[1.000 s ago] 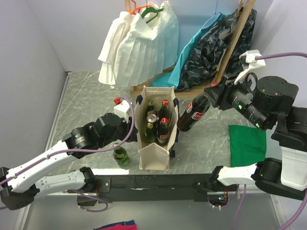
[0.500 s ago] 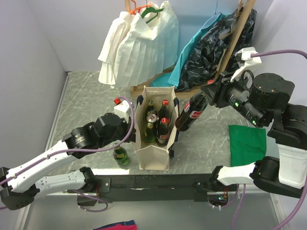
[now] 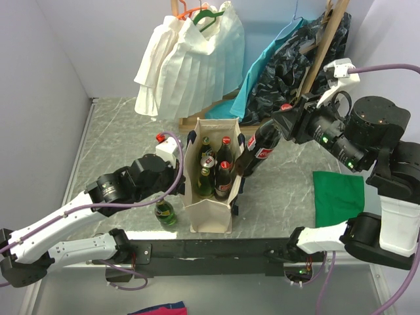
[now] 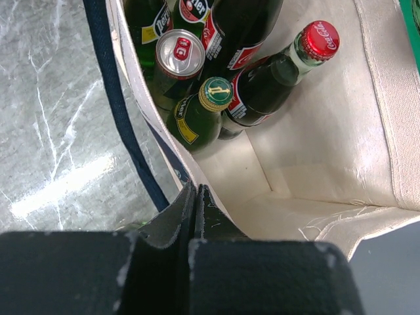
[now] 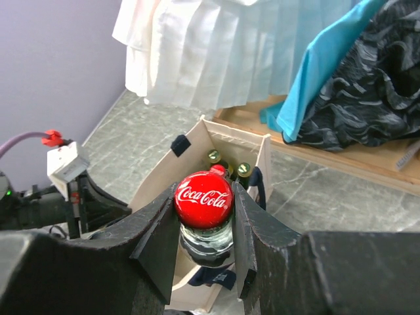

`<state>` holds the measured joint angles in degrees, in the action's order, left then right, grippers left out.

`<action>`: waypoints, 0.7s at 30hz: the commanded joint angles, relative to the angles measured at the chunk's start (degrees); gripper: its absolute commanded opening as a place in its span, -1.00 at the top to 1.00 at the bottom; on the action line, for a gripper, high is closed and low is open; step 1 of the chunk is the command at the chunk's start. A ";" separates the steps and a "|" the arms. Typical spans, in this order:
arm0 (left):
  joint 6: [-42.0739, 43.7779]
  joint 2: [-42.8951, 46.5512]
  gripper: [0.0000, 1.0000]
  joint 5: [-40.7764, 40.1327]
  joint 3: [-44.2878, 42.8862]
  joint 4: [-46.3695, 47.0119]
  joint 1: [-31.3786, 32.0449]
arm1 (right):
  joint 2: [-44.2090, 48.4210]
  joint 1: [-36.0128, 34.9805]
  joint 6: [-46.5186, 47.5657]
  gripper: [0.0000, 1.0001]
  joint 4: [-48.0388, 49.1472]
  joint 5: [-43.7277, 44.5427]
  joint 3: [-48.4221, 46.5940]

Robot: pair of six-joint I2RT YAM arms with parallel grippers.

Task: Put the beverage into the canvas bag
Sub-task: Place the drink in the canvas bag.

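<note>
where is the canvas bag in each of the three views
top external: the canvas bag stands at centre, just below the middle, mouth open upward.
left wrist: it fills the right side and the top, seen from above, with bottles inside.
right wrist: lower centre, just behind the red cap of the cola bottle.
shared landmark: the bag's navy strap handles, at the rim in all three views.
</note>
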<state>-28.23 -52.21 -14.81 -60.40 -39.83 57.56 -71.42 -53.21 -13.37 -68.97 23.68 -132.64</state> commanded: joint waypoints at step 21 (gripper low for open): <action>0.54 0.44 0.98 0.57 -3.85 2.57 0.01 | -3.20 0.04 -3.95 1.00 18.17 -12.17 -1.66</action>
<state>-28.18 -52.38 -14.81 -60.77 -40.21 57.56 -76.36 -53.21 -14.83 -68.07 13.30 -132.62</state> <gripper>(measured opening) 0.025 0.403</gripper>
